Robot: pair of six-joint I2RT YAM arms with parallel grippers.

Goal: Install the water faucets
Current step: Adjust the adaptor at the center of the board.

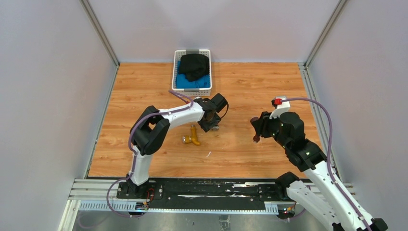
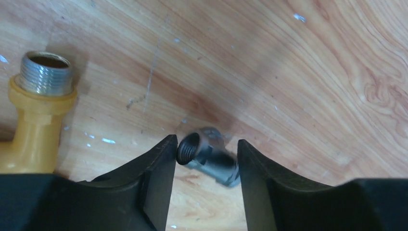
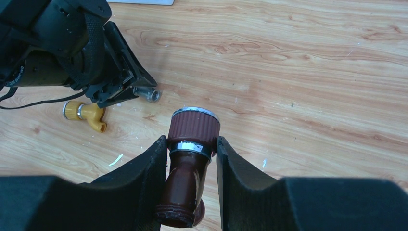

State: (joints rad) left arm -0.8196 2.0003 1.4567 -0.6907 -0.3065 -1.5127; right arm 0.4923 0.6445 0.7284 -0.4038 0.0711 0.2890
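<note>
The dark reddish-brown faucet [image 3: 190, 159] sits in the right tool [image 3: 192, 144], whose two black fingers [image 3: 144, 173] are clamped on its body just below the silvery ring. Its ribbed cap points away from the wrist camera and its darker threaded end points back towards it. From above, this faucet shows only as a small dark stub under the tool, over the right half of the surface [image 1: 250, 86]; it looks raised off the wood.

The brass-yellow faucet [image 1: 193, 137] lies on its side near the middle of the surface, untouched, with its silvery threaded end toward the back. It is just beside the left tool [image 2: 207, 144] and well apart from the right one.

The left tool is down at the surface with its fingers on either side of a stubby grey fitting [image 2: 208, 156] that lies on the wood. One finger touches the rim of the fitting's threaded mouth and the other is at its far end (the fitting is a little blurred here). I cannot tell whether the fingers are pressing on it or only flanking it.

At the back edge of the surface stands a white basket [image 1: 174, 72] holding a black cloth [image 1: 194, 66] on top of a blue cloth [image 1: 185, 82].
</note>
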